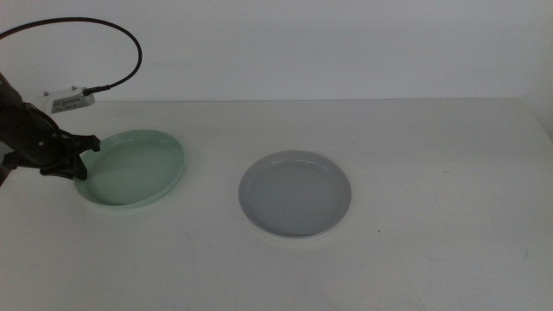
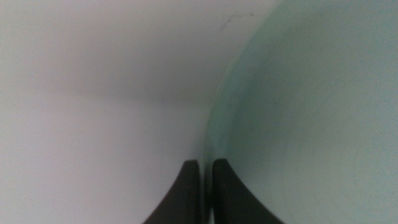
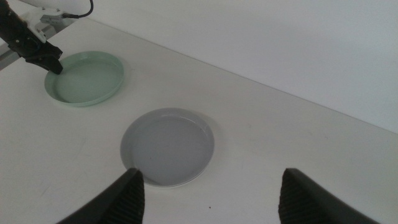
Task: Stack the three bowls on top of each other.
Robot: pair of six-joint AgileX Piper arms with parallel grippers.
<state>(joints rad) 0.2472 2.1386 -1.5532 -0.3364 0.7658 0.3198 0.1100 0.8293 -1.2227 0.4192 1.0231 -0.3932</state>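
Fingers (image 1: 85, 164) of left gripper (image 1: 82, 162) pinch tilted green bowl (image 1: 134, 168).

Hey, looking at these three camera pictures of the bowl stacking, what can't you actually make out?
- White bowl: in no view; it could lie under the grey bowl, but that cannot be told.
- Green bowl: the left gripper hides part of its rim in the middle view; the left wrist view is blurred and cuts most of it off.
- Right gripper: only its open tips show, in the right wrist view.
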